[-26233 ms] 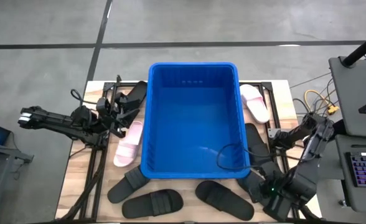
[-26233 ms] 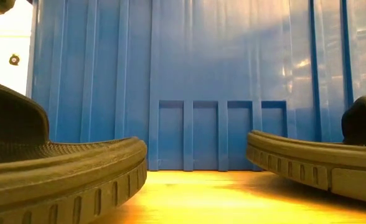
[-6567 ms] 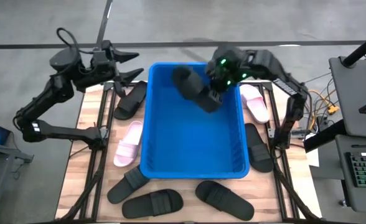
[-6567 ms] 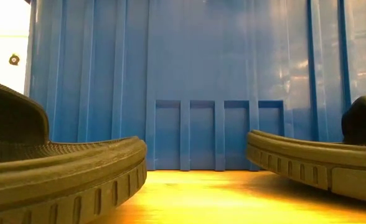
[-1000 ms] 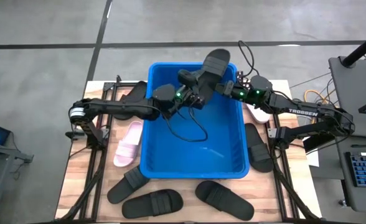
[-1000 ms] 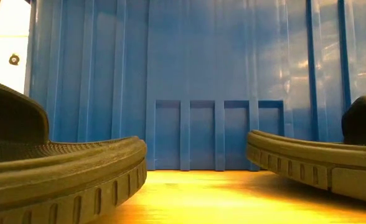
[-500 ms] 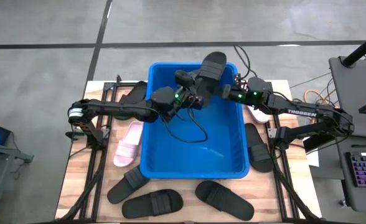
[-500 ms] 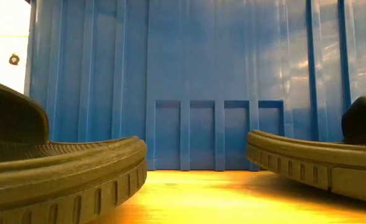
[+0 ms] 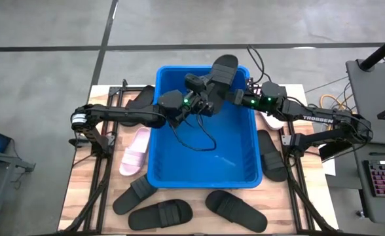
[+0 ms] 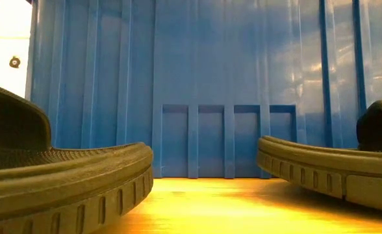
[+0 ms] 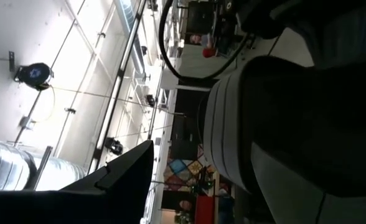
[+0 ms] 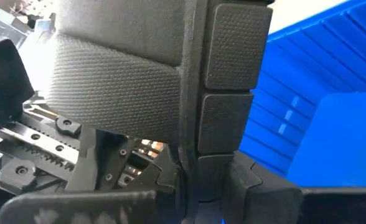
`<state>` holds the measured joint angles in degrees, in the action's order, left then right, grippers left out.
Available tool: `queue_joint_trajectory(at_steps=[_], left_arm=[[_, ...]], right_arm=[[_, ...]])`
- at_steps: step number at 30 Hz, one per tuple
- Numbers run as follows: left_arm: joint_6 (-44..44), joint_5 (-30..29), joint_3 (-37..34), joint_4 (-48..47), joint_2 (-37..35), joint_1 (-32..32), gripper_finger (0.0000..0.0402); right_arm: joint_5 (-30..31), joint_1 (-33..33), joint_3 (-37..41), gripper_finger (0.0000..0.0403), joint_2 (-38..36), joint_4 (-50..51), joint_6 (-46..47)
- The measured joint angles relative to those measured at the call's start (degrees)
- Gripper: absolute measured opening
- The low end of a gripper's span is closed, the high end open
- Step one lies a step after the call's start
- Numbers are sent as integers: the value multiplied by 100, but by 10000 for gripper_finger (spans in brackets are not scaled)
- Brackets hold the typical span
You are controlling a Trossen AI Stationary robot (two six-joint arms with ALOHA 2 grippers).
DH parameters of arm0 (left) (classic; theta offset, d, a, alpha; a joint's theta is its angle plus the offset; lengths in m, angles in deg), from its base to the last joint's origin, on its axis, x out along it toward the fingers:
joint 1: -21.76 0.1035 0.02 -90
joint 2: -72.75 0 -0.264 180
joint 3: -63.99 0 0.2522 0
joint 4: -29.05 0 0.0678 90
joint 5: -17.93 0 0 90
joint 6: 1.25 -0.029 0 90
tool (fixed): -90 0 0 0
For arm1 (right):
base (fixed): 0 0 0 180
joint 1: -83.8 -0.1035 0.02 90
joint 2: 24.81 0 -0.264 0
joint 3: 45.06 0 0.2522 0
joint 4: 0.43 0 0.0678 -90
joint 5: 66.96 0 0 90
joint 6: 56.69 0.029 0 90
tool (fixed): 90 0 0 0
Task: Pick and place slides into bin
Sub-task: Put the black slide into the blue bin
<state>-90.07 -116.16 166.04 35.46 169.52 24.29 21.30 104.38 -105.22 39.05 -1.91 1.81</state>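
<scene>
Two grippers meet over the bin [image 9: 154,157] — right gripper [image 9: 234,96] stays clamped on a black slide [image 9: 220,71], left gripper [image 9: 196,98] fingers still spread wide alongside — release not yet made.

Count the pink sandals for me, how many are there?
2. One pink slide lies on the table left of the blue bin. The other pink slide lies right of the bin, mostly hidden under the right arm. More could be hidden.

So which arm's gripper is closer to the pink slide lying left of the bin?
Left. The left gripper hovers above the bin, right of the pink slide; the right gripper sits farther right, clamping a black slide.
</scene>
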Motion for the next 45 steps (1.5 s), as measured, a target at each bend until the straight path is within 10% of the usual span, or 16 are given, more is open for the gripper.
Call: queue_joint_trajectory(at_steps=[34, 45], left_arm=[[24, 155, -41, -25, 9, 111, 251], [71, 153, -43, -27, 15, 111, 131]], right_arm=[[289, -903, -7, 53, -4, -125, 236], [239, -1032, -9, 53, -15, -157, 188]])
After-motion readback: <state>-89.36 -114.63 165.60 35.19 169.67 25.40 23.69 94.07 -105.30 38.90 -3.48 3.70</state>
